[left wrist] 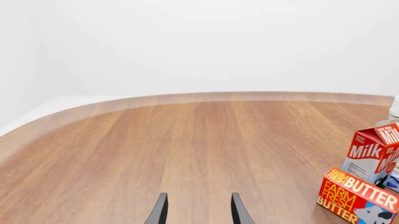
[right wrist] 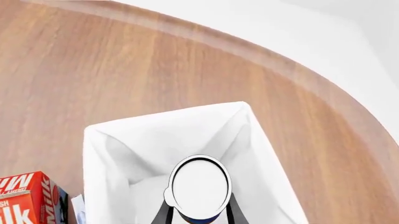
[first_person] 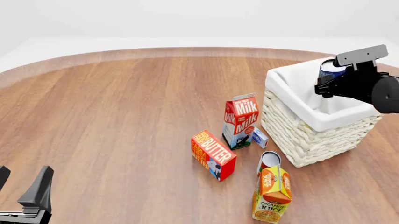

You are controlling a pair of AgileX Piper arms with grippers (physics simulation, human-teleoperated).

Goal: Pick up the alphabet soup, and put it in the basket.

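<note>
The alphabet soup, a small can with a blue label and a pale flat top, hangs over the open basket, a big white wicker one with a cloth liner. My right gripper is shut on the can. In the right wrist view the can's top sits between the two fingers, with the basket's white liner spread below it. My left gripper is low at the table's near left corner, far from the basket. Its fingers stand apart with nothing between them.
Left of the basket stand a milk carton and a small blue-white box. A butter box lies in front of them. A red-and-white can and an orange juice carton stand near the basket's front corner.
</note>
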